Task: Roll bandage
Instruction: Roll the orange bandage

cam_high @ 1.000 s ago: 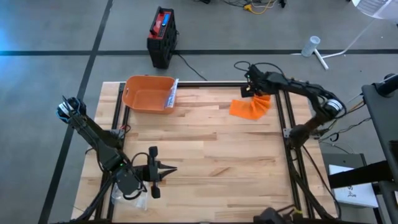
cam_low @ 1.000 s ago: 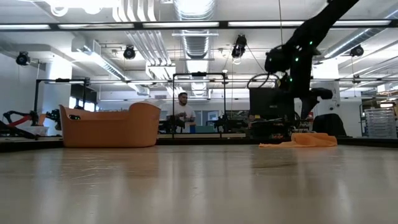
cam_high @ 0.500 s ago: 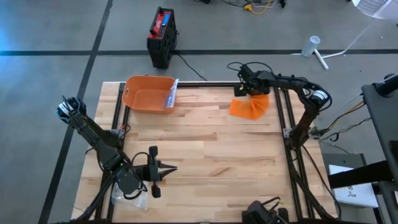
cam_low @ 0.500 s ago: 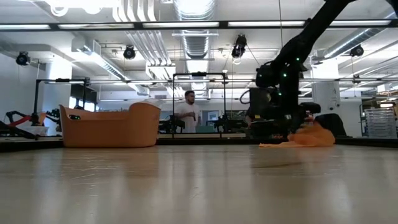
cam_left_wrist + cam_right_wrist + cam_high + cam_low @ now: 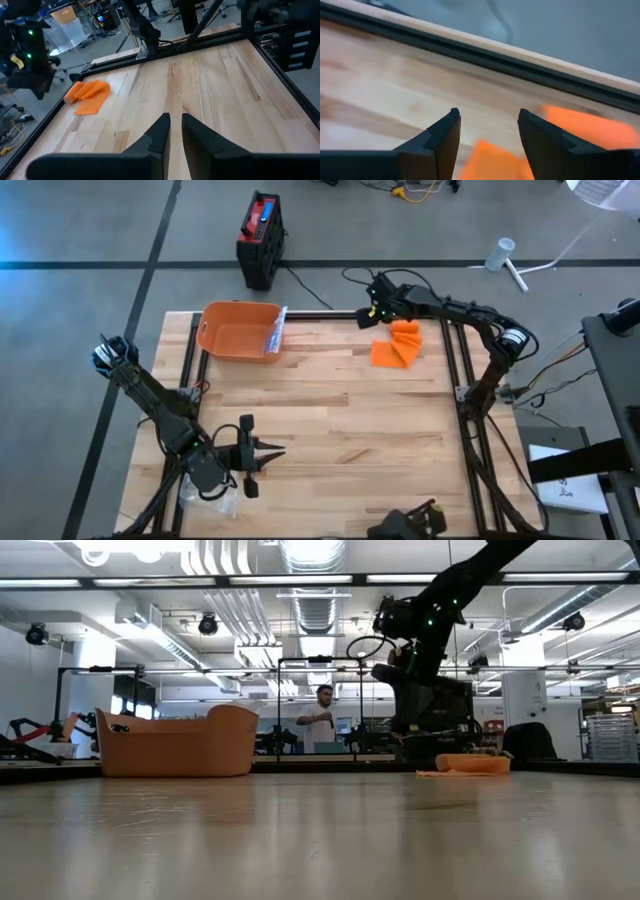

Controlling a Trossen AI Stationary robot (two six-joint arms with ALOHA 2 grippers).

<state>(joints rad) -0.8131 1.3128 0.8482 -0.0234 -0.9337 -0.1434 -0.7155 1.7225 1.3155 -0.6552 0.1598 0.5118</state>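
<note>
The orange bandage (image 5: pixel 397 345) lies folded on the wooden table near its far right corner; it also shows as a low flat heap in the low view (image 5: pixel 470 764) and in the left wrist view (image 5: pixel 89 95). My right gripper (image 5: pixel 375 310) hangs open above the table's far edge, just left of the bandage. In the right wrist view its fingers (image 5: pixel 487 120) have nothing between them, and orange cloth (image 5: pixel 590 127) shows below and beside them. My left gripper (image 5: pixel 275 452) waits above the near left part of the table, its fingers (image 5: pixel 173 125) almost together.
An orange basket (image 5: pixel 238 330) stands at the far left, with a packet (image 5: pixel 276 332) at its right rim. A clear plastic bag (image 5: pixel 210 495) lies at the near left corner. Black frame rails (image 5: pixel 452 370) run along the table's sides. A person (image 5: pixel 322 720) stands in the room beyond.
My right gripper has gone up and toward the table's left along the far edge, away from the bandage, turning as it went. The bandage's right part has come over to the left, so it lies narrower and flatter than before.
</note>
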